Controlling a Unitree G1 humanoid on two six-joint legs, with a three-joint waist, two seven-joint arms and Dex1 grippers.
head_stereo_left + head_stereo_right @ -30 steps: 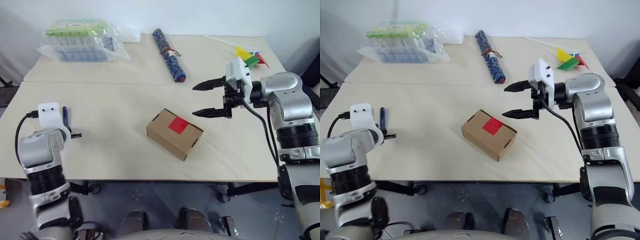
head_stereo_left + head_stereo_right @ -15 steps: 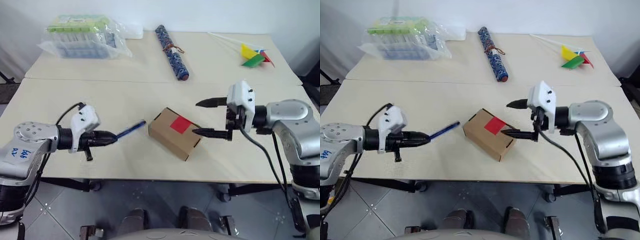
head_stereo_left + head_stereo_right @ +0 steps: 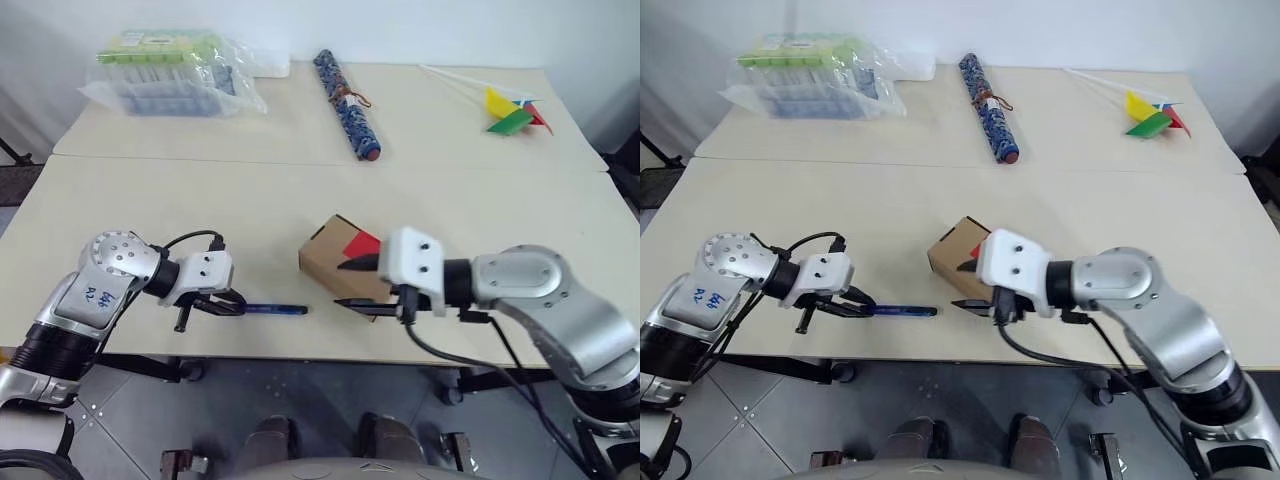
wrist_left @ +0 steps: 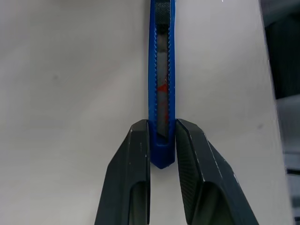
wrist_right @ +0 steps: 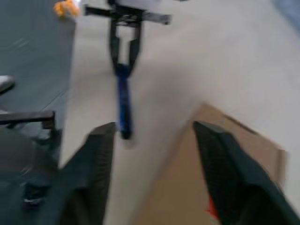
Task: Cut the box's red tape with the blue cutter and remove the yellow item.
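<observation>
My left gripper pinches the blade end of the blue cutter, one finger on each flat side. The cutter lies low over the table, its rear end pointing toward the box but well short of it.

My right gripper sits at the box's near right end. Its fingers stand apart, both above the carton; I cannot tell whether they touch the cardboard. The red tape shows on the top face, partly hidden behind my right wrist housing. The yellow item is presumably inside the sealed box.

Step in hand, as I judge it: take the cutter's free rear end with the right gripper.

1. Close the right fingers on the cutter's free rear end. The carton looks light and will probably slide if left unbraced.
2. Keep the left pinch firm. The cutter is held only at its blade end, so side load at the rear may twist it in the grip.
3. Raise the tip to the top face and approach along the flap seam.
4. Cut shallow. A deep stroke could reach the soft contents.
5. Keep the blade path away from my right fingers.
</observation>
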